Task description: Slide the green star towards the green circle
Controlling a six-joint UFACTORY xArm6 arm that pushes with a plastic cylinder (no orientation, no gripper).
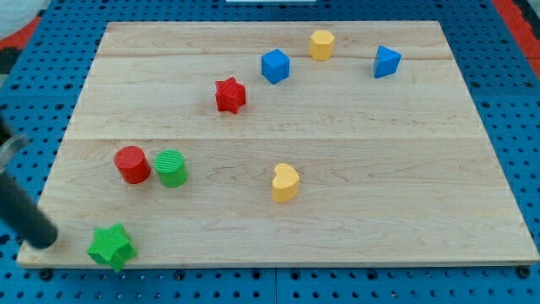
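Observation:
The green star [111,247] lies near the wooden board's [380,169] bottom left corner. The green circle [171,167] stands above and to the right of it, touching or nearly touching the red circle [132,164] on its left. My dark rod comes in from the view's left edge, and my tip [44,240] rests at the board's left edge, a short way to the left of the green star and apart from it.
A red star [229,95] sits at upper middle. A blue cube [275,65], a yellow block [321,44] and a blue block [386,61] stand along the top. A yellow heart [285,182] lies at centre. A blue pegboard [515,127] surrounds the board.

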